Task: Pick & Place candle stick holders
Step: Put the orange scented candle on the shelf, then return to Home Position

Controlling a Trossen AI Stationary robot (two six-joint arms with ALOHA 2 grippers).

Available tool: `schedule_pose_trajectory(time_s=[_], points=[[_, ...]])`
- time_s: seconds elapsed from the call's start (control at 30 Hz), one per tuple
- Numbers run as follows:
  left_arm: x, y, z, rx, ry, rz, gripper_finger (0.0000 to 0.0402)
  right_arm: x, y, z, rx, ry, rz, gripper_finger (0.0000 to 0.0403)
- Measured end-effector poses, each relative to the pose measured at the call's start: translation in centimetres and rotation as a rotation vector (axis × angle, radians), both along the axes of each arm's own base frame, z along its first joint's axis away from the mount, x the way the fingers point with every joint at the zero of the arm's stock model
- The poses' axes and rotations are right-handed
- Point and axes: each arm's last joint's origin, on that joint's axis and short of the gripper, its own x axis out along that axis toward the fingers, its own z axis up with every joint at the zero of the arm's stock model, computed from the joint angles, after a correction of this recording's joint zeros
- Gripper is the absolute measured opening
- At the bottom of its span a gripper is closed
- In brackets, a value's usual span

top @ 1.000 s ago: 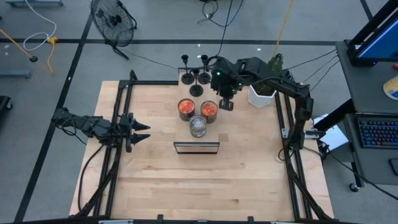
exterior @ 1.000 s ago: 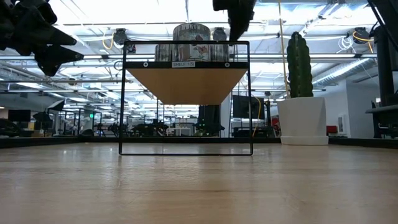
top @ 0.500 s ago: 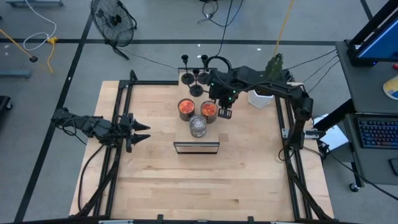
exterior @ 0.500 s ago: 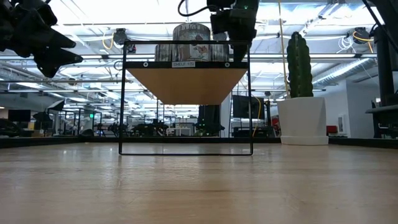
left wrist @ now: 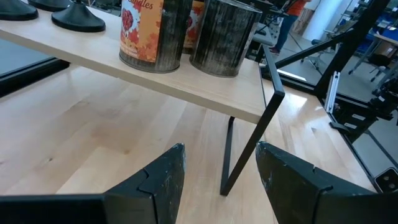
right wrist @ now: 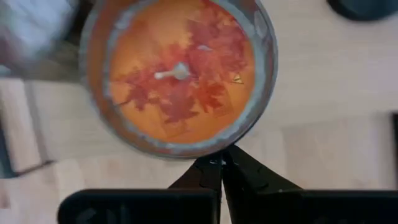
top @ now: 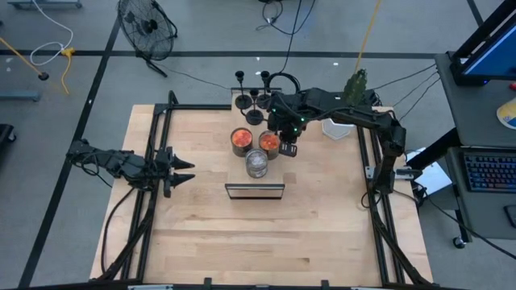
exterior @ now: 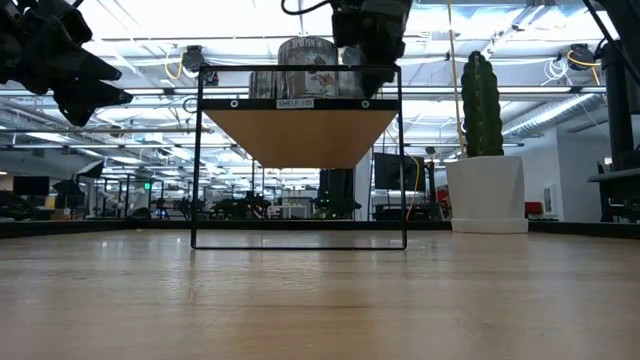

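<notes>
A pale wooden shelf (top: 255, 190) on a black frame stands mid-table. On it are three black candle stick holders (top: 254, 101) at the far end, two orange-topped candle tins (top: 241, 140) (top: 270, 142) and a clear-silvery cup (top: 256, 163). My right gripper (top: 289, 149) is shut and points steeply down at the right side of the right orange tin (right wrist: 180, 74), its tips (right wrist: 221, 163) right at the tin's rim. My left gripper (top: 187, 171) waits open at the table's left, level, facing the shelf (left wrist: 186, 81). My right gripper's shut fingertips (right wrist: 214, 167) stand against the outer edge of the right orange tin's rim (right wrist: 214, 148), coming from above. I cannot tell whether they touch it. The tin stands upright on the shelf.
A white pot with a green cactus (top: 340, 122) stands at the table's far right, close behind my right arm; it also shows in the low view (exterior: 487, 190). Bare table lies in front of the shelf and under it (exterior: 300, 290).
My right gripper has come down and a little toward the table's near edge, tipping more steeply downward, until its shut tips stand at the right orange tin's rim. It has stayed shut. The tins, cup and holders have not moved.
</notes>
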Motion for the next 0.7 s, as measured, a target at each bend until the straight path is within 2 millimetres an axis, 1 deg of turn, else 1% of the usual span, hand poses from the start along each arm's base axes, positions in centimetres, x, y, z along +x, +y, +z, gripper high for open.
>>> schedule_pose_trajectory(time_s=[0.13, 0.43, 0.57, 0.7], points=[[0.0, 0.0, 0.0, 0.000, 0.000, 0.000, 0.0202, 0.4, 0.0, 0.2, 0.017, -0.050, 0.005, 0.0000], [0.0, 0.0, 0.0, 0.000, 0.000, 0.000, 0.0202, 0.2, -0.1, 0.1, -0.001, -0.028, 0.000, 0.0000], [0.0, 0.0, 0.0, -0.008, 0.000, 0.002, 0.0202, -1.0, 0.1, 0.8, -0.061, 0.023, -0.025, 0.0000], [0.0, 0.0, 0.0, -0.008, 0.000, 0.002, 0.0203, -2.6, 0.5, 2.9, -0.086, -0.037, -0.040, 0.0000]])
